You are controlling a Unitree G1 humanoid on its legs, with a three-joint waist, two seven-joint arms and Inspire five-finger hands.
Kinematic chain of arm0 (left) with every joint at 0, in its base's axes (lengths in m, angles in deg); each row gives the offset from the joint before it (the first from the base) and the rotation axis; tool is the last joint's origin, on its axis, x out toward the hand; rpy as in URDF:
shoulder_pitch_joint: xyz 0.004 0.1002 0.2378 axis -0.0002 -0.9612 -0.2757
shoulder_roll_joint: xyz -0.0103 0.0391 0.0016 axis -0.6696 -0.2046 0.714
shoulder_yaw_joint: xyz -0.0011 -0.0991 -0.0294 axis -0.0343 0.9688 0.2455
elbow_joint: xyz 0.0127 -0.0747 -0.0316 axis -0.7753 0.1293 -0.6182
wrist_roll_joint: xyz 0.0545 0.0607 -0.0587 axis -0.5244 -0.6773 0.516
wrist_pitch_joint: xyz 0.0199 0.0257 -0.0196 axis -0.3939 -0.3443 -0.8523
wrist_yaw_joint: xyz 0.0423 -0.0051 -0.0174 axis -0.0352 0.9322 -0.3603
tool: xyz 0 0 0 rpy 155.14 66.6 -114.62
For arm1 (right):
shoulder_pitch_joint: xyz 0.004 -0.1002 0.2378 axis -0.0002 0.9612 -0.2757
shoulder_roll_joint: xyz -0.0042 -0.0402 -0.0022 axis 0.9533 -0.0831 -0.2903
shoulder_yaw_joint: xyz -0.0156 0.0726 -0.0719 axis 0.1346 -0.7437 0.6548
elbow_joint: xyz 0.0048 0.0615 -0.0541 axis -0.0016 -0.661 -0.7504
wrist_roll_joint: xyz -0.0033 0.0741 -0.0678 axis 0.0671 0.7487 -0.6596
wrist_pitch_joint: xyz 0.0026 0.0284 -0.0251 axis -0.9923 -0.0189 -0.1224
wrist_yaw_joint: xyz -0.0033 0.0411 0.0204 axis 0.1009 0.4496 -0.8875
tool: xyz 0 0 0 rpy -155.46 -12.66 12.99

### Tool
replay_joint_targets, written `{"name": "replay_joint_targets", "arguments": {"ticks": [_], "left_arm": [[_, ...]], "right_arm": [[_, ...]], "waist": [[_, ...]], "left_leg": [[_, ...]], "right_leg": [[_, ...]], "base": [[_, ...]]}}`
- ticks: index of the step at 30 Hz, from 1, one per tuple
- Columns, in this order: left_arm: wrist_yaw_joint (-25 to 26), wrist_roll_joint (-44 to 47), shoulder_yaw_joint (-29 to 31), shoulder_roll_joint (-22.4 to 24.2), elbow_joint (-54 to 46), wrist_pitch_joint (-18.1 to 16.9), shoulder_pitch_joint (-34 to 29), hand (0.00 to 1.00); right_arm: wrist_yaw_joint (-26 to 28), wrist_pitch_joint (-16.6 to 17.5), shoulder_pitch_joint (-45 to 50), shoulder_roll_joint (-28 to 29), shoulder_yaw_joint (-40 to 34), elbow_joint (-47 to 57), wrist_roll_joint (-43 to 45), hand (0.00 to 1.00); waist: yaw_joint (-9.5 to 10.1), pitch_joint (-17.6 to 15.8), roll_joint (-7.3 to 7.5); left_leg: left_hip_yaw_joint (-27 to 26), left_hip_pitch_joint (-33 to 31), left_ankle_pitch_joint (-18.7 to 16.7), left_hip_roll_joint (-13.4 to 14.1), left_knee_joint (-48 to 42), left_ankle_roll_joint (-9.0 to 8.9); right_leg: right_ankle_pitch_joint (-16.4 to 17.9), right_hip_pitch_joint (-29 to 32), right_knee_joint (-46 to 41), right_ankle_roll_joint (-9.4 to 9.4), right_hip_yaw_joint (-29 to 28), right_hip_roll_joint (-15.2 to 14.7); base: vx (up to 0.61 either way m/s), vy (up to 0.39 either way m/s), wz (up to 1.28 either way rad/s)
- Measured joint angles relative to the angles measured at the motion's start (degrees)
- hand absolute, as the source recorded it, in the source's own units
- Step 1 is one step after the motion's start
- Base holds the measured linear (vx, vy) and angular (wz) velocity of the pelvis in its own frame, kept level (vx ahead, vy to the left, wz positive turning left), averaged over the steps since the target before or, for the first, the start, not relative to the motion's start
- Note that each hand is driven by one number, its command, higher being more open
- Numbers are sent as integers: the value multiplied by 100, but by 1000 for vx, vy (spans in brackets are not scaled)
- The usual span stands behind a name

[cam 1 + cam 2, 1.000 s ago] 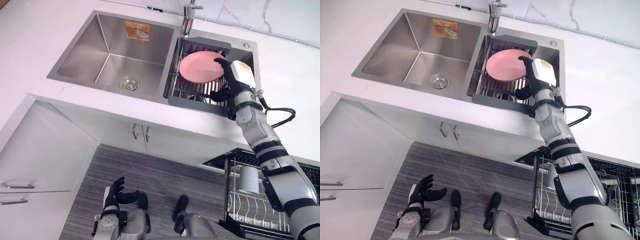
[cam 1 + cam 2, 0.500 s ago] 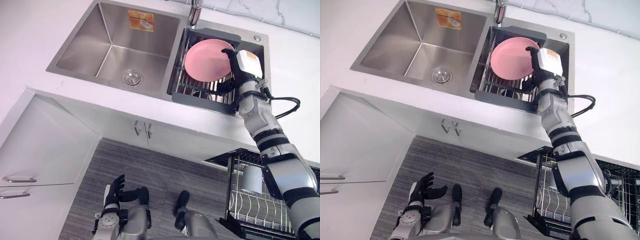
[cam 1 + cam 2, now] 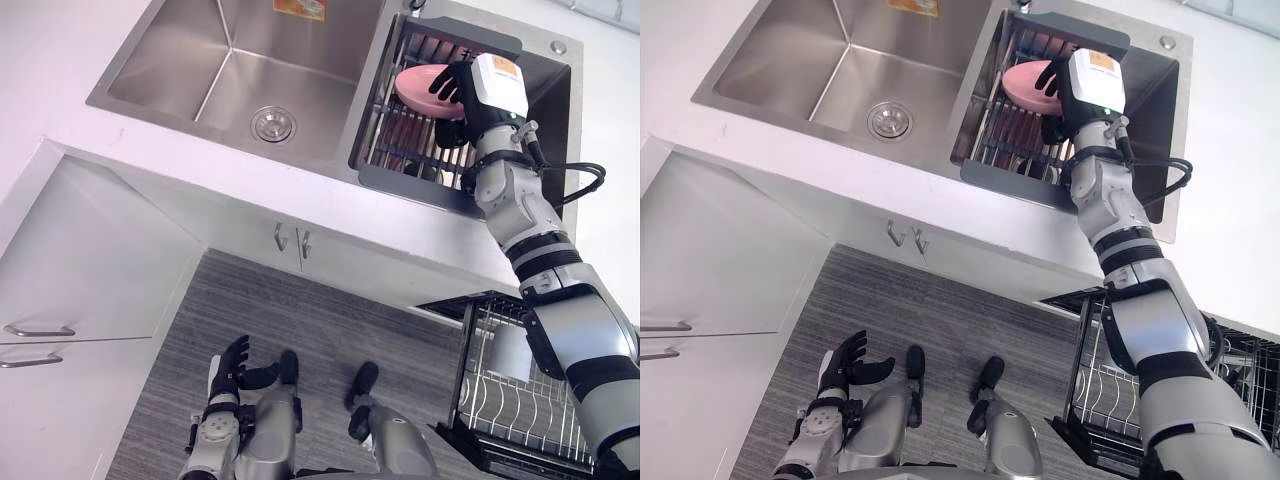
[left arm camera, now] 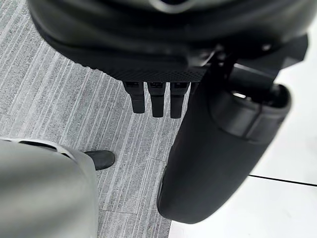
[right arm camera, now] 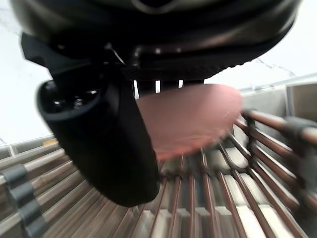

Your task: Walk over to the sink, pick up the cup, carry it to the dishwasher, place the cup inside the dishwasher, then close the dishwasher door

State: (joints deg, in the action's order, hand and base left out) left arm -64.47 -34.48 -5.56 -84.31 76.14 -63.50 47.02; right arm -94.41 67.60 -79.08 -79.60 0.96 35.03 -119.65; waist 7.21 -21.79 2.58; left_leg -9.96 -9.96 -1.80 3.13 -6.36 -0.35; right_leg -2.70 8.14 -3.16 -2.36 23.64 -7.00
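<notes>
While right hand (image 3: 453,86) fingers pinch one pink plate (image 3: 414,86) | one rack (image 3: 398,142) | left hand (image 3: 235,362) fingers straight

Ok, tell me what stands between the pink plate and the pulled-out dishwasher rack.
The right hand holds the round pink plate inside the steel sink's dish rack. That rack's front rim and the white counter edge lie between it and the dishwasher's wire rack.

R hand (image 5: 148,44): thumb (image 5: 99,148) in front of pink plate (image 5: 193,116), fingers (image 5: 168,86) just behind its rim. Plate tilted above wire rack (image 5: 213,198) w/ dark bars; white wall (image 5: 20,99) behind.
</notes>
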Motion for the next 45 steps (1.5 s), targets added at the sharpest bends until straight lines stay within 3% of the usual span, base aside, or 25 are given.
{"name": "replay_joint_targets", "arguments": {"ticks": [8, 13, 17, 22, 29, 36, 41, 45], "left_arm": [[-1, -16, 1, -5, 7, 5, -6, 90], [-14, -32, 9, -25, 53, 27, -76, 90], [-83, -152, 58, -57, 120, 32, -153, 90], [-96, -264, 100, -84, 282, 98, -233, 90], [-122, -304, 95, -11, 517, 149, -482, 90], [-121, -302, -21, 149, 722, 162, -661, 90], [-123, -302, -158, 189, 728, 159, -673, 90], [-123, -302, -176, 266, 632, 138, -661, 90]], "right_arm": [[14, 74, 397, -224, 162, 773, -43, 30], [-1, 197, 1110, -468, 127, 2172, -64, 30], [-85, 480, 2230, -521, -365, 3586, -216, 30], [-143, 591, 3433, -415, -1206, 4486, -211, 30], [-307, 642, 5151, 192, -2293, 5630, -194, 30], [-380, 553, 6457, 784, -2978, 5821, -167, 30], [-379, 330, 6639, 976, -3235, 5250, -21, 30], [-376, 241, 6562, 967, -3269, 4651, 352, 30]], "waist": [[-30, -2, 4], [-209, 6, 16], [-346, 79, 124], [-554, 250, 264], [-847, 768, 242], [-1235, 1121, -77], [-1426, 1029, -263], [-1454, 861, -426]], "left_leg": [[-111, 73, -76, 23, -81, -6], [-204, 335, -137, 33, -56, -6], [-411, 712, -200, 31, 68, 2], [-618, 1163, -241, 17, 248, -2], [-1098, 1599, -418, 74, 276, -44], [-1811, 1729, -565, 130, 228, -78], [-2404, 1737, -638, 145, 211, -85], [-2807, 1627, -750, 173, 66, -47]], "right_leg": [[5, -12, -83, 3, -112, -4], [45, -209, -104, 13, -203, 2], [123, -419, -118, 1, -368, 12], [170, -673, -103, -46, -564, 38], [170, -859, -35, -47, -1022, 144], [166, -508, -178, -46, -1718, 273], [82, -145, -297, -37, -2253, 402], [-22, 132, -309, -54, -2620, 490]], "base": [[6, 20, -7], [11, 13, -11], [25, 3, -22], [56, 5, -21], [23, 11, -38], [-31, 13, -51], [-20, -1, -65], [-9, 2, -60]]}}
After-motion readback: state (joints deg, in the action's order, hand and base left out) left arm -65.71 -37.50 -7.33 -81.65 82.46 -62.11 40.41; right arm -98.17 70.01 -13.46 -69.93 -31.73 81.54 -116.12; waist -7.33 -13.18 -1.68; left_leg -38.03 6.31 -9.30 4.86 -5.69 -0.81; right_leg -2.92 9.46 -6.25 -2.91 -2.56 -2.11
